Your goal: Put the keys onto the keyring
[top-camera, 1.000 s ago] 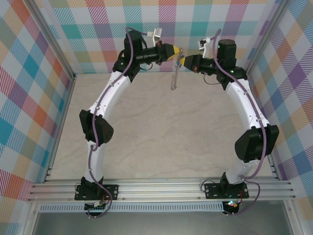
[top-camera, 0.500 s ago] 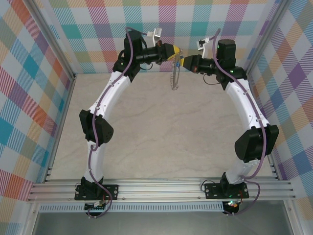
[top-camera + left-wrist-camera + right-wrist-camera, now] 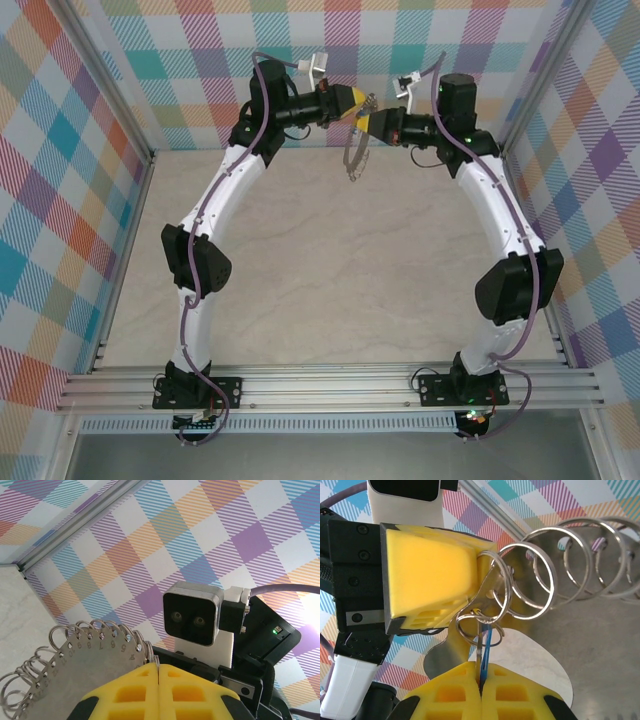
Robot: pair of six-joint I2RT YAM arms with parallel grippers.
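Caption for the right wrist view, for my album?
Right claw grips the blue key at the keyring held by left claw.

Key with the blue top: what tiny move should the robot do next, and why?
Probably nudge the right gripper slightly toward the left gripper, working the key onto the keyring. Both grippers are shut, the right on the key and the left on the keyring, and the key's end seems to meet one of its loops right beside the left gripper.
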